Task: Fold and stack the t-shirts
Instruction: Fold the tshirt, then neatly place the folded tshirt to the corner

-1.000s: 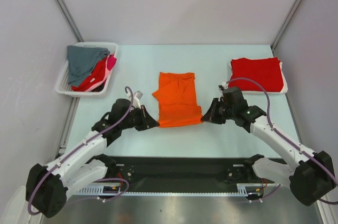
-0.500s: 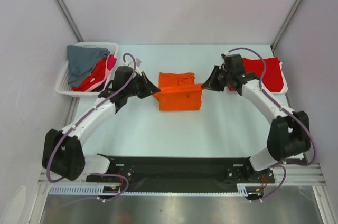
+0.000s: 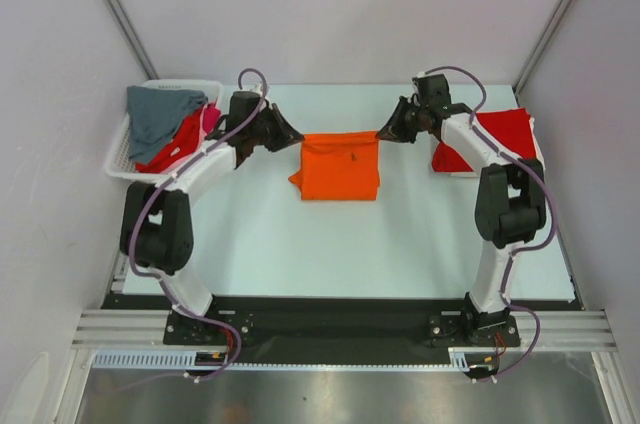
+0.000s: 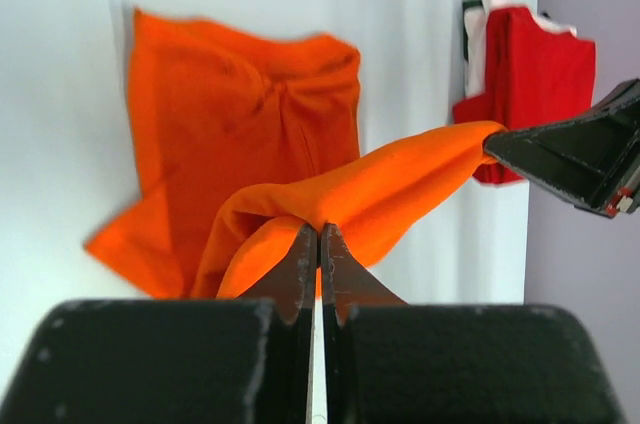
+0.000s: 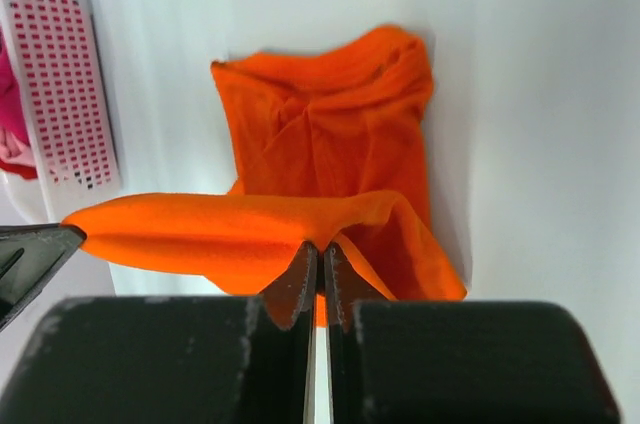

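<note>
The orange t-shirt (image 3: pixel 340 166) lies mid-table, its near edge lifted and carried over to the far side. My left gripper (image 3: pixel 296 138) is shut on its left corner; in the left wrist view the cloth (image 4: pixel 330 194) stretches from my gripper (image 4: pixel 320 234) toward the other. My right gripper (image 3: pixel 382 134) is shut on the right corner, as the right wrist view (image 5: pixel 321 249) shows with the taut orange fold (image 5: pixel 230 219). A folded red t-shirt (image 3: pixel 495 139) lies at the right. Grey (image 3: pixel 160 109), red (image 3: pixel 180 139) and pink (image 3: pixel 208 119) tees sit in the basket.
A white mesh basket (image 3: pixel 125 164) stands at the far left of the table and shows in the right wrist view (image 5: pixel 60 94). The red shirt rests on white cloth (image 3: pixel 540 159). Grey walls enclose the table on three sides.
Both grippers have carried the orange shirt's near edge away from the bases to the far side, folding it in half. Both arms are now stretched far out.
</note>
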{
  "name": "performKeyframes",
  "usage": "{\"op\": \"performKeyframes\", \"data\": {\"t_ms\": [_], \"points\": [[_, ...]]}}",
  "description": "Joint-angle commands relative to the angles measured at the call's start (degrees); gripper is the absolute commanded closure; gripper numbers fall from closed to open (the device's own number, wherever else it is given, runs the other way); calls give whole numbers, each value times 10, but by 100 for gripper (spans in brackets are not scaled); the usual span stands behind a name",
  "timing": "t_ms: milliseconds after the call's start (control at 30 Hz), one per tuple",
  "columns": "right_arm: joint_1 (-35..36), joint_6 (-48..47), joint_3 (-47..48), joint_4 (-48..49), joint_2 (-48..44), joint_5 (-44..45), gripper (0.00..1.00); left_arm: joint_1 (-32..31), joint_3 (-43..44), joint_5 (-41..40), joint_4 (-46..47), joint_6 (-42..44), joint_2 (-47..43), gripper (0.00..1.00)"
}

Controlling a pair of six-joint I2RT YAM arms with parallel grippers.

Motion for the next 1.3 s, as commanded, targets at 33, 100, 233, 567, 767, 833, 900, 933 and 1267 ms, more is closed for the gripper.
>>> {"op": "performKeyframes", "data": {"t_ms": [33, 100, 233, 567, 767, 833, 900, 933, 1267], "points": [[-26, 3, 82, 10, 73, 14, 92, 28, 72, -13, 28, -14, 92, 100], [-33, 19, 120, 28, 122, 0, 63, 35, 129, 3, 26, -24, 138, 97], [-37, 17, 152, 31, 164, 3, 12, 42, 221, 32, 25, -12, 236, 11], [-37, -31, 48, 134, 151, -36, 37, 47, 175, 20, 48, 36, 224, 15], [-17, -42, 41, 169, 169, -61, 18, 46, 135, 26, 54, 42, 224, 16], [-14, -39, 46, 168, 177, -56, 20, 45, 129, 30, 58, 43, 231, 16], [-13, -37, 53, 162, 190, -47, 25, 44, 129, 33, 59, 44, 238, 21], [-11, -39, 55, 160, 194, -42, 27, 43, 129, 36, 59, 43, 241, 23], [10, -56, 106, 118, 243, 1, 50, 21, 160, 28, 53, 27, 294, 48]]}}
